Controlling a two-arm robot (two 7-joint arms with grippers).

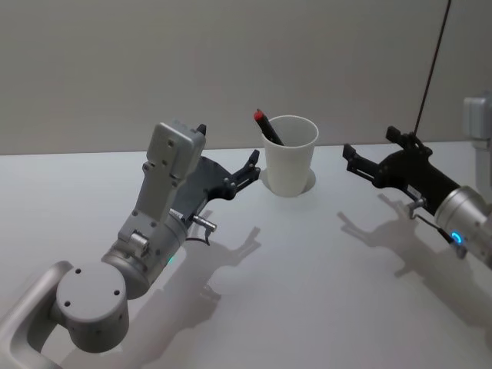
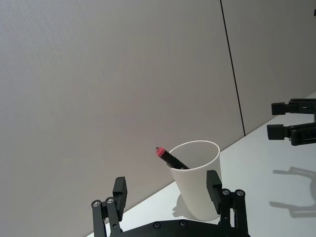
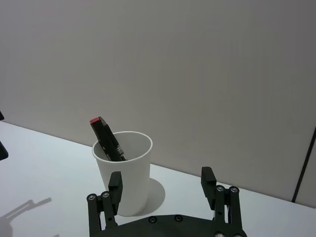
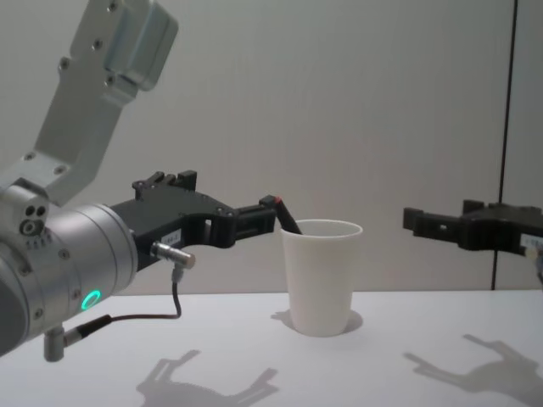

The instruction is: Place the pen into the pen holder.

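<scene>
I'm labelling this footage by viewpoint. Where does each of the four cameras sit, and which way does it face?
Head: high up, looking down at the table; both arms show.
Chest: low, looking across; left hand reaches in beside the pen holder, right hand hangs apart.
Left wrist: behind the open left hand, facing the cup.
Right wrist: behind the open right hand, facing the cup.
All four share the cup with the pen leaning inside.

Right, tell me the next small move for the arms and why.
Probably just draw the left gripper back from the plain white paper cup. The black pen with the red end already leans inside it, both grippers are open and empty, and the right gripper hangs clear.
</scene>
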